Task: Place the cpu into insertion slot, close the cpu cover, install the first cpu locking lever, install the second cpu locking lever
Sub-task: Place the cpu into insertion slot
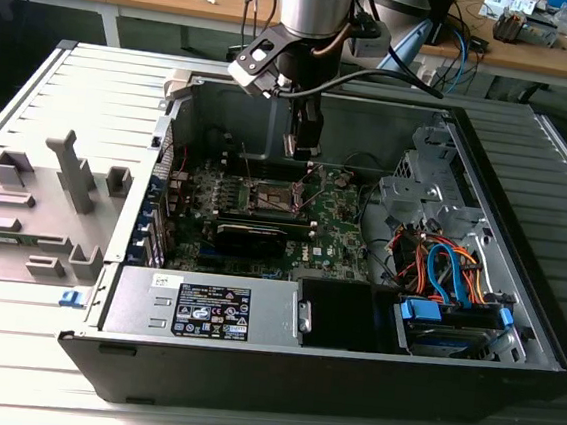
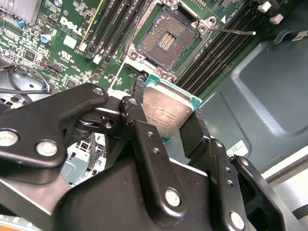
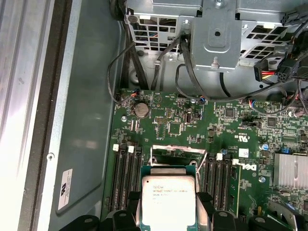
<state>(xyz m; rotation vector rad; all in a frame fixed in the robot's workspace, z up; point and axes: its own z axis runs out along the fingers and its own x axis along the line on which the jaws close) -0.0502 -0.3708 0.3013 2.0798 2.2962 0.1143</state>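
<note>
- One gripper (image 2: 168,108) hangs inside the open computer case (image 1: 348,379), above the green motherboard (image 1: 342,233).
- Its two black fingers (image 2: 192,132) are closed narrow on one cpu (image 2: 168,114). They press it from two opposite edges, and its silver face with a green border shows between them.
- In the first wrist view, the same cpu (image 3: 168,199) sits clamped in the gripper (image 3: 168,206).
- The cpu is in the air, close to the insertion slot (image 2: 166,38) but not inside it.
- The one insertion slot lies uncovered, and its brownish-gold contact field is bare inside the silver rim.
- One thin metal lever (image 2: 233,32) sticks out sideways from a corner of the slot.
- Long black memory slots (image 2: 211,53) run along both sides of the slot; their number I cannot count surely.
- One round coin battery (image 3: 140,109) sits on the board.
- One grey power supply (image 1: 204,310) lies at the near wall of the case.
</note>
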